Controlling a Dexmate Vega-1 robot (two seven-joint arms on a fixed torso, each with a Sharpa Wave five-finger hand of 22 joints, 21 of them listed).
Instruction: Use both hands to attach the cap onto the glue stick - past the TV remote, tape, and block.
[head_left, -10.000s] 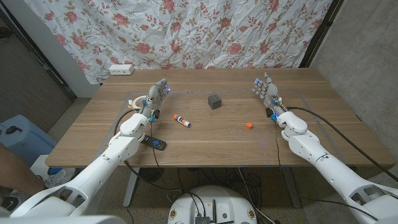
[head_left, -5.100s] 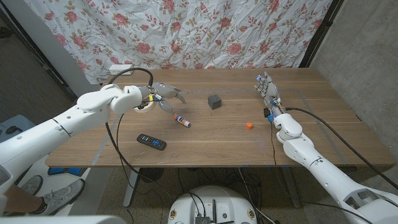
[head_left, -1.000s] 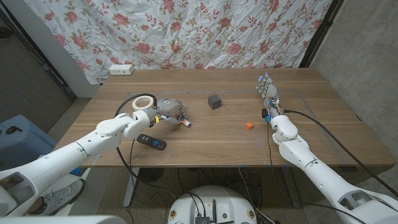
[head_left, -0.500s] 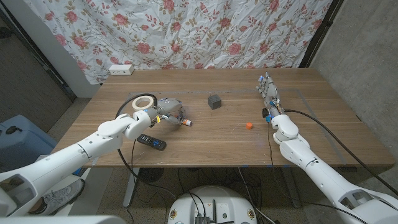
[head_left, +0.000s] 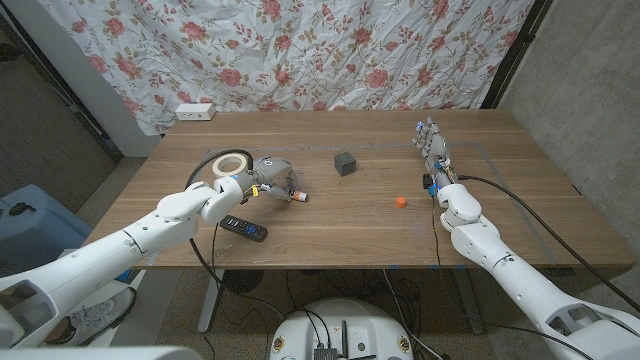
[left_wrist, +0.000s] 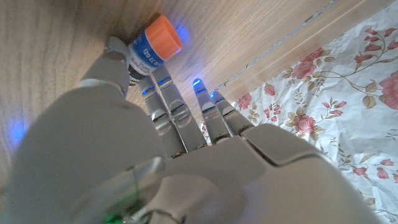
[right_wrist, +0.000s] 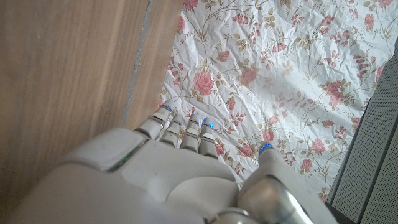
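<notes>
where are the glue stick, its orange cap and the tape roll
glue stick (head_left: 297, 195), head view, on the end sticking out past the left hand
cap (head_left: 400, 201), head view, its top
tape roll (head_left: 232, 163), head view, its rim

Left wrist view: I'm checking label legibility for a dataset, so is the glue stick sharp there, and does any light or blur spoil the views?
Left wrist view: the glue stick is fairly sharp, its label partly readable, while the left hand up close is soft, with blue glows on the wood. Head view: even light, sharp, edges slightly bowed. Right wrist view: the right hand is blurred, the curtain clear.
</notes>
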